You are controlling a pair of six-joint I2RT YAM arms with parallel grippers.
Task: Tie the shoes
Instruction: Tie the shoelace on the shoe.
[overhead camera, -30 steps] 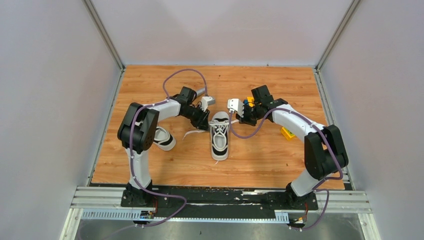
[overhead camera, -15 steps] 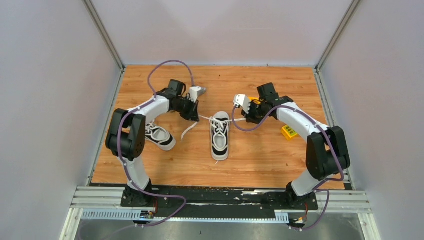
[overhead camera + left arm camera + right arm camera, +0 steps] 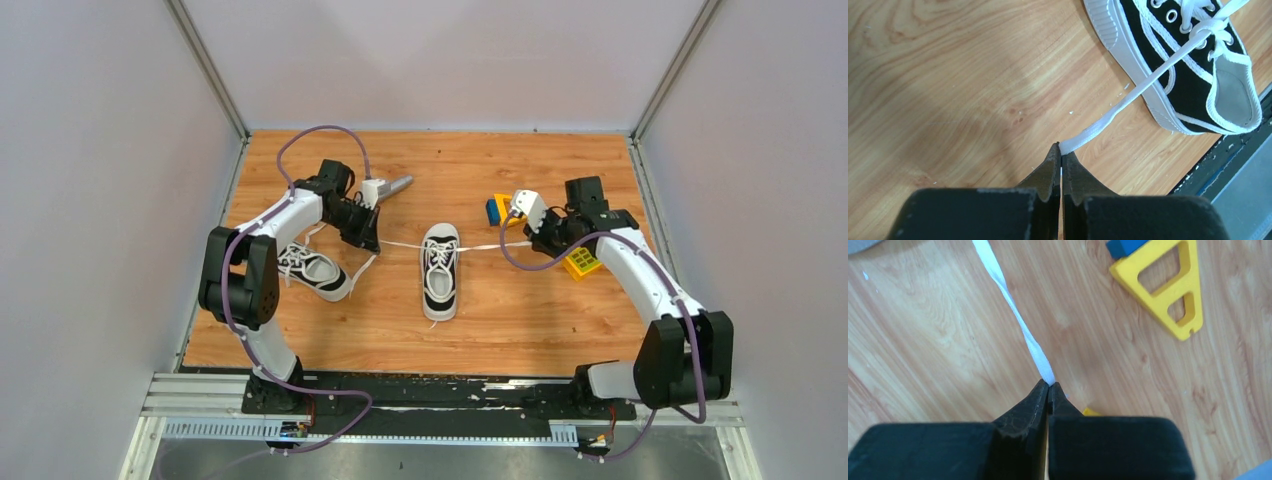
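One shoe (image 3: 440, 275) stands mid-table, toe away from the arms. Its white lace (image 3: 405, 245) is stretched out flat to both sides. My left gripper (image 3: 375, 242) is shut on the lace's left end. In the left wrist view the fingertips (image 3: 1061, 148) pinch the lace (image 3: 1128, 97), which runs taut to a crossing over the shoe's (image 3: 1193, 85) eyelets. My right gripper (image 3: 536, 238) is shut on the right end, and its jaws (image 3: 1049, 385) pinch the lace (image 3: 1015, 315). The second shoe (image 3: 315, 272) lies at the left beside the left arm, its laces loose.
A blue block (image 3: 495, 210) and a yellow block (image 3: 580, 263) lie on the wooden table (image 3: 560, 330) near the right gripper. The yellow frame-shaped block (image 3: 1168, 290) also shows in the right wrist view. Grey walls enclose the table on three sides.
The left gripper shut on the lace. Both arms moved apart, left arm leftward and right arm rightward, pulling the lace ends out taut from the middle shoe.
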